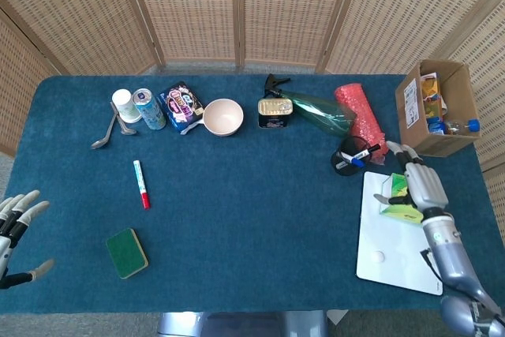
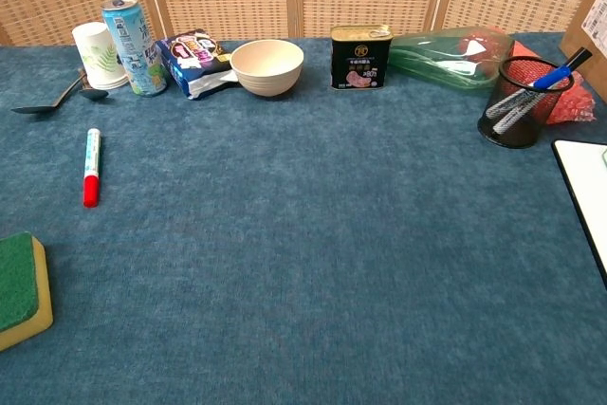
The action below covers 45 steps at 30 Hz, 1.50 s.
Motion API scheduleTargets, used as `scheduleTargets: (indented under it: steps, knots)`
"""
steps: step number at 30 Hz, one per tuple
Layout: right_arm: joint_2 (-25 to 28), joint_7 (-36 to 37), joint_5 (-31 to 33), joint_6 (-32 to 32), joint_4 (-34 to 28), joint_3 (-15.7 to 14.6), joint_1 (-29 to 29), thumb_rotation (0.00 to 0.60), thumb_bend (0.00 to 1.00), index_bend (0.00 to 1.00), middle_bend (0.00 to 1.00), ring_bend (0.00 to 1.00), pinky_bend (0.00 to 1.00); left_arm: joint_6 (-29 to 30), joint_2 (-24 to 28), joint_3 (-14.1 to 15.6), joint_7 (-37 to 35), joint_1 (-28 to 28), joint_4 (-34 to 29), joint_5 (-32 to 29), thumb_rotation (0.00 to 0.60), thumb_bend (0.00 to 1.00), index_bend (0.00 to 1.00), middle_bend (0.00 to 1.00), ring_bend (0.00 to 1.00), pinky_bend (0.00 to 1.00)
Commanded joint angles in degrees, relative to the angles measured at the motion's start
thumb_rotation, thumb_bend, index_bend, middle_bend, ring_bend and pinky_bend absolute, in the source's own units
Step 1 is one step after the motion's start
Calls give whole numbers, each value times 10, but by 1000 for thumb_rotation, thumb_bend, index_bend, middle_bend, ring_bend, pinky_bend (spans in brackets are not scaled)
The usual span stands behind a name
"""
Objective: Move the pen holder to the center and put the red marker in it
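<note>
The black mesh pen holder [image 1: 349, 157] [image 2: 516, 101] stands at the right of the table with a blue-capped pen in it. The red marker [image 1: 141, 184] [image 2: 91, 166] lies flat on the left side, red cap toward the front. My right hand [image 1: 416, 184] hovers open over the green box, a short way right and in front of the holder. My left hand [image 1: 14, 230] is open at the table's left front edge, far from the marker. Neither hand shows in the chest view.
A green box [image 1: 397, 200] sits on a white board [image 1: 394, 242] under my right hand. A cardboard box [image 1: 438, 108] stands far right. Bowl [image 1: 222, 117], tin [image 1: 274, 112], green bottle [image 1: 319, 112], can [image 1: 148, 108], cup, spoons and snack pack line the back. A green sponge [image 1: 127, 252] lies front left.
</note>
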Motion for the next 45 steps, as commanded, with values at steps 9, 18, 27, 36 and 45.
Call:
scheduleTargets:
  steps: [9, 18, 27, 36, 45]
  knots:
    - [-36, -24, 73, -85, 66, 30, 78, 600, 0, 0, 0, 0, 184, -8, -3, -4, 1, -4, 1, -7, 600, 125, 134, 0, 0, 0]
    - [-69, -80, 135, -130, 122, 27, 133, 600, 0, 0, 0, 0, 184, -14, -6, -6, 7, -5, 1, -15, 600, 125, 134, 0, 0, 0]
    - [-97, -149, 175, -146, 165, 3, 169, 600, 0, 0, 0, 0, 163, -20, -7, -9, 9, -8, 2, -20, 600, 125, 134, 0, 0, 0]
    - [-137, -160, 178, -128, 210, -14, 173, 600, 0, 143, 224, 145, 256, -21, -5, -10, 0, -10, 4, -24, 600, 125, 134, 0, 0, 0]
    - [-189, -108, 100, -51, 265, -16, 157, 600, 34, 484, 551, 455, 370, -21, -5, -11, -5, -10, 7, -25, 600, 124, 134, 0, 0, 0]
